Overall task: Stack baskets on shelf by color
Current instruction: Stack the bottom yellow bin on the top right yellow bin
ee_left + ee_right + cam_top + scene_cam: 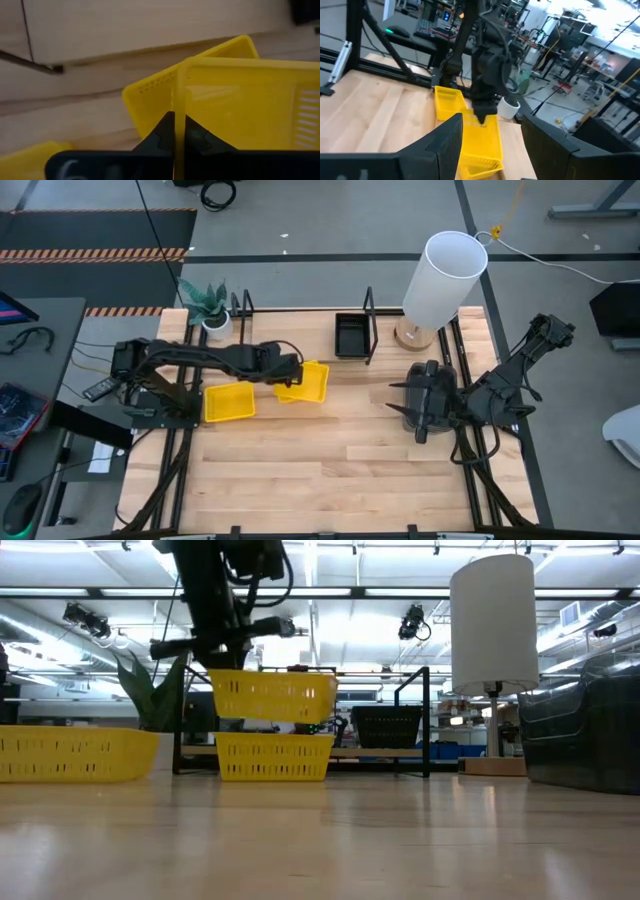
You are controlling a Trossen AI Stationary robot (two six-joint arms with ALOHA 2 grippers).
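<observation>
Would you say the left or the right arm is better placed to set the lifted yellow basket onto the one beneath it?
Left. The left gripper already holds the lifted yellow basket by its rim above the lower yellow basket. The right gripper waits apart, near the dark grey baskets.

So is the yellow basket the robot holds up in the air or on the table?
In the air. The left gripper pinches the yellow basket, which hangs above another yellow one.

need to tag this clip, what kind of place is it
Probably a robotics lab or workshop: two arms work at a wooden table, ceiling strip lights run over the hall, and workbenches with equipment and metal frames stand behind.
</observation>
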